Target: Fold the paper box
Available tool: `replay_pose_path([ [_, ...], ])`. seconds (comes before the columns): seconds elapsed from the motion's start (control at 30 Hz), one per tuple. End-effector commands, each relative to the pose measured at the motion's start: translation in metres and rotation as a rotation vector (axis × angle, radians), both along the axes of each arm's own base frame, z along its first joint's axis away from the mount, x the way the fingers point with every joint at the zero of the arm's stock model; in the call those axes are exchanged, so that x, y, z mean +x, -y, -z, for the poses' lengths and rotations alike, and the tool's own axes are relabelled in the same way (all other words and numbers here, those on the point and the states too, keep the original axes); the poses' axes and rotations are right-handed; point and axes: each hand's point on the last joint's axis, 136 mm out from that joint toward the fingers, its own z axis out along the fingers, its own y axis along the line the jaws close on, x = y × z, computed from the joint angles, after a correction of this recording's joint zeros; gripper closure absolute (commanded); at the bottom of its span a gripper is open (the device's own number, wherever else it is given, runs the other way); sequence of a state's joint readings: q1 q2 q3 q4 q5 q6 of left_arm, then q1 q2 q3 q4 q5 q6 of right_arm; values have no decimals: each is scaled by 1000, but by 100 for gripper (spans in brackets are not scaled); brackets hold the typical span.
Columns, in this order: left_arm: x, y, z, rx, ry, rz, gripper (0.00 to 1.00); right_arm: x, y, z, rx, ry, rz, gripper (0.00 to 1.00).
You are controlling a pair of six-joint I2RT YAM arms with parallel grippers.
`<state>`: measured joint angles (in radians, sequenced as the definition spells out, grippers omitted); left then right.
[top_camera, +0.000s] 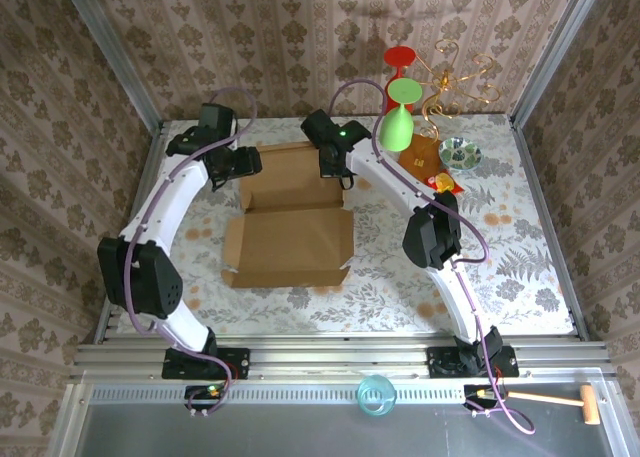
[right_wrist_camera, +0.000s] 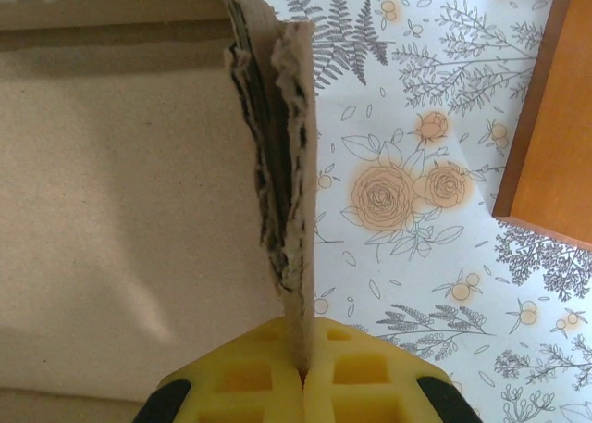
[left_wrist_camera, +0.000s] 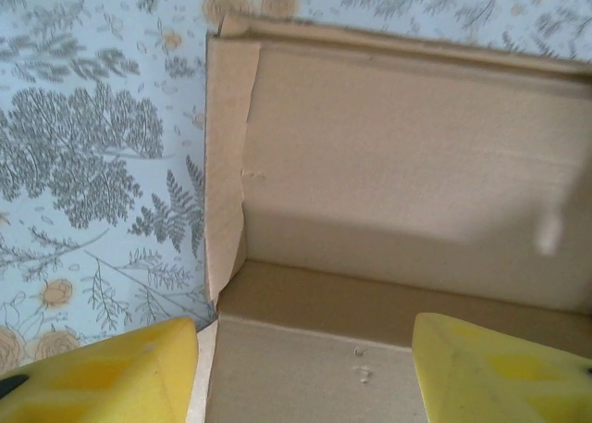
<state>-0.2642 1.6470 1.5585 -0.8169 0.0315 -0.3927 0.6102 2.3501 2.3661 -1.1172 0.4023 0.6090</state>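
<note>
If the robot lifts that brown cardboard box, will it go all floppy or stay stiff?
Probably fairly stiff: the paper box is corrugated, and the wall pinched by the right gripper stands straight upright. It likely bends easily only at the creases, like the folded corner flap. It looks thin and empty, so probably light.

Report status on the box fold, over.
Left gripper open over paper box, far-left corner. Right gripper shut on its upright side flap. Orange-brown board lies beside, apart.
</note>
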Motion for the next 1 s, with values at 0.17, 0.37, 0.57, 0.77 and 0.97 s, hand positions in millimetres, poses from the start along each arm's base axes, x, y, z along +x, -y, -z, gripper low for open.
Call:
replay_pose_path([
  [0.17,-22,-9,-27,-19,31,-75,39,-16,26,32,-50,-114,125,100],
  [0.37,-80,-14,-22,-28,-101,-326,40,-34,38,46,-33,-179,286,100],
  [0.57,-151,19,0,-157,-173,-440,37,-60,53,56,-86,-268,516,100],
  [0.77,-182,26,26,-217,-267,-487,26,-80,58,74,-78,-351,658,100],
  [0.97,-190,18,44,-223,-298,-493,21,-82,55,80,-39,-376,691,100],
])
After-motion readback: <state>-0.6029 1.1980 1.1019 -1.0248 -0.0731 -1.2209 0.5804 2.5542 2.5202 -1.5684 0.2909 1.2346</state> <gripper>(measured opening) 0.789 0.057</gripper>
